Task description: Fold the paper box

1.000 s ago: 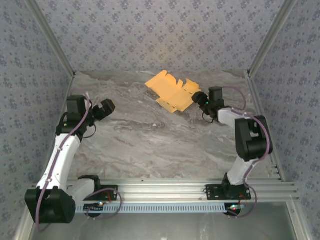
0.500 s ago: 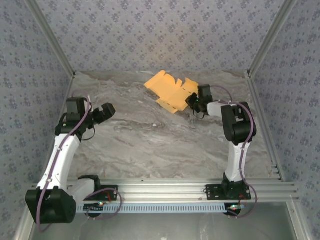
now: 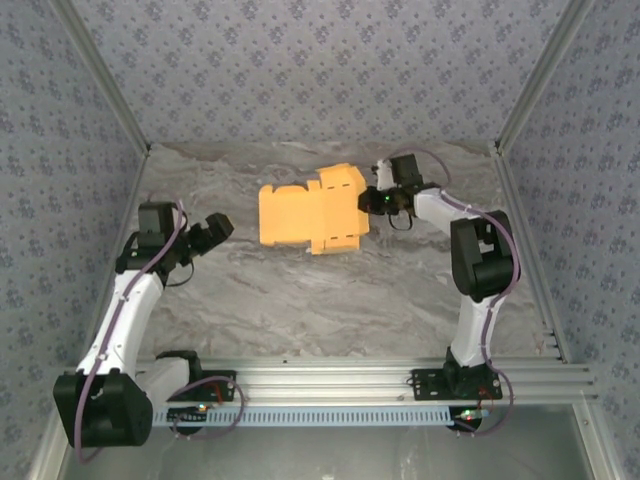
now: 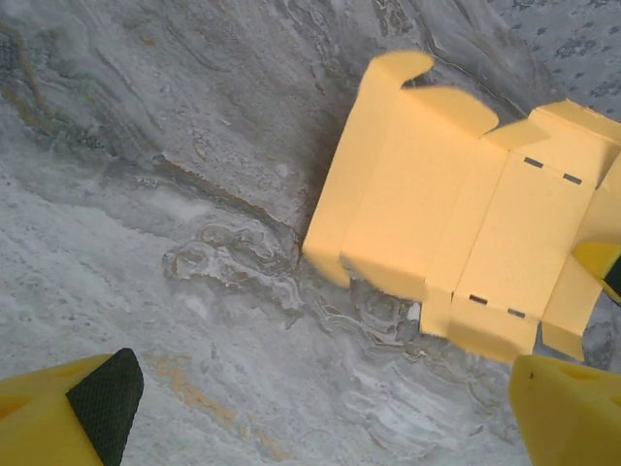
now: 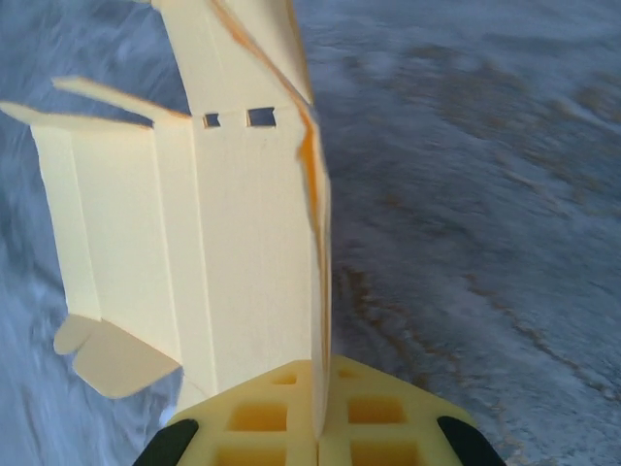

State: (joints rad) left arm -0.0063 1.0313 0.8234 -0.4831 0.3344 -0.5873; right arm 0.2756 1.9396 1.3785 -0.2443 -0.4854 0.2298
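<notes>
Two grippers, one sheet: the right gripper (image 3: 367, 204), pinched tight on an edge of the paper box (image 3: 300, 215), holds it mid-frame, likely presenting its flaps; the left gripper (image 3: 224, 227) hangs wide open at centre left.

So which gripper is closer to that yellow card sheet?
Right. The right gripper is shut on the paper box; the left gripper hangs open, apart, off its left side.

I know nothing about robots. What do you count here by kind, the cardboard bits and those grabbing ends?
Yellow-orange paper box, one die-cut sheet: 1
Grabbing tools: 2, with the left tool open and the right tool pinching the sheet's edge
Total: 3
</notes>
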